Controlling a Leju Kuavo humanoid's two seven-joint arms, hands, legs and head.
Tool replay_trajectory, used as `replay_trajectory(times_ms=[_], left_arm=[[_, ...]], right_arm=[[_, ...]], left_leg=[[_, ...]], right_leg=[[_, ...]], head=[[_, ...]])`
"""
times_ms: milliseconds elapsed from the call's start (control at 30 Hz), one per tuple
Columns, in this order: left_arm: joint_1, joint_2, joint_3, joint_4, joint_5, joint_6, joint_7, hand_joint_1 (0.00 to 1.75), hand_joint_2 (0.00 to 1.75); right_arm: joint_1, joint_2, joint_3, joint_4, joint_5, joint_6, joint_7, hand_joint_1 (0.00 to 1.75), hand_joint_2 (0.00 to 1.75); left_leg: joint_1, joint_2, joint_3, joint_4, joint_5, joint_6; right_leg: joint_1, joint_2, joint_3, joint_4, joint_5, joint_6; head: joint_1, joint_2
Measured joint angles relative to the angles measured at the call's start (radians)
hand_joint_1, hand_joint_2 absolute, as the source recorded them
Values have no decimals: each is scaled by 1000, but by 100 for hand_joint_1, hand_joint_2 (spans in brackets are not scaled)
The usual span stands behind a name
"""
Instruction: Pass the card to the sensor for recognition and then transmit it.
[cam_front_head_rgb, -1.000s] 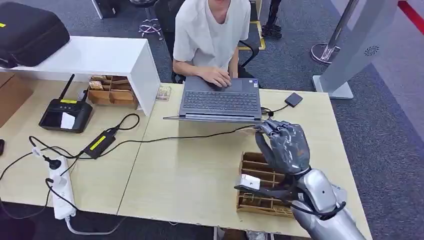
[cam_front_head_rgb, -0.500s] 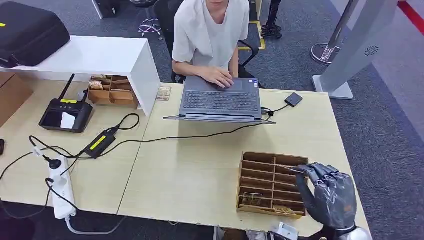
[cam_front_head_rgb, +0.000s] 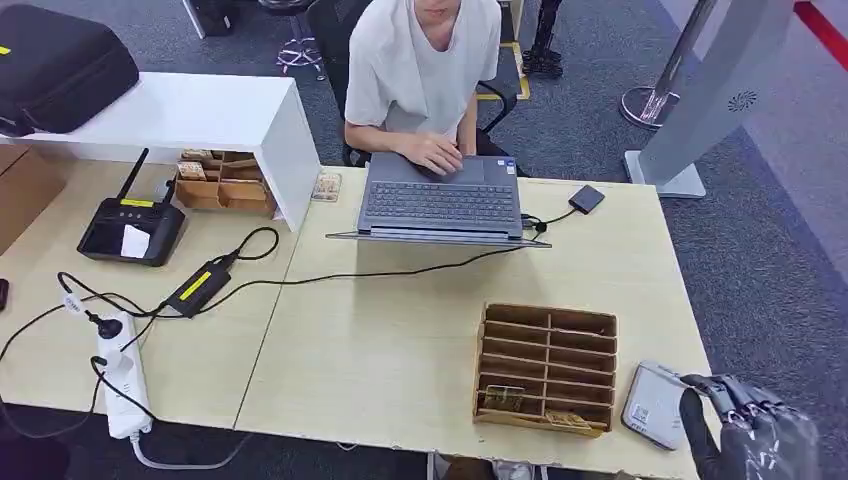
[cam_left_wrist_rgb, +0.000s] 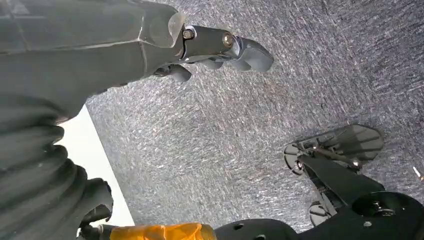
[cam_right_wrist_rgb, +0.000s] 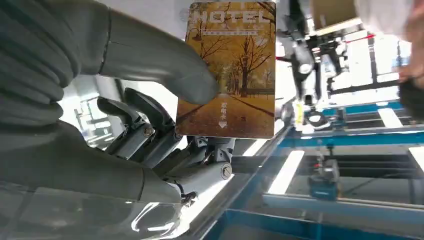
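Since the earlier frames the right hand has swung back from over the slotted wooden tray to the desk's near corner. It pinches the hotel card between thumb and fingers, long axis upright from the grip. The grey sensor lies just beside that hand, toward the tray. The card's face shows in the right wrist view. The left hand hangs over carpet, holding nothing, fingers loosely extended.
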Motion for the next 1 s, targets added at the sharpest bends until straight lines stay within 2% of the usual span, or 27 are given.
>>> replay_trajectory(times_ms=[133,233,400,600,767,1000], left_arm=[[0,0,6,0,0,0,0,0,175],[0,0,8,0,0,0,0,0,175],[0,-1,14,0,-3,3,0,0,175],[0,-4,22,0,-17,3,0,0,175],[1,-5,22,0,-18,3,0,0,175],[1,-5,22,0,-19,3,0,0,175]], right_arm=[[8,24,-37,0,11,0,-13,175,175],[8,63,-82,13,36,0,-58,175,175],[-15,164,-213,94,26,0,-216,175,175],[-60,279,-356,213,41,0,-337,175,175],[-83,336,-420,273,44,0,-357,175,175],[-100,366,-451,311,53,0,-366,175,175]], left_leg=[[0,0,0,0,0,0],[0,0,0,0,0,0],[0,0,0,0,0,0],[0,0,0,0,0,0],[0,0,0,0,0,0],[0,0,0,0,0,0]], right_leg=[[0,0,0,0,0,0],[0,0,0,0,0,0],[0,0,0,0,0,0],[0,0,0,0,0,0],[0,0,0,0,0,0],[0,0,0,0,0,0]], head=[[0,0],[0,0],[0,0],[0,0],[0,0],[0,0]])
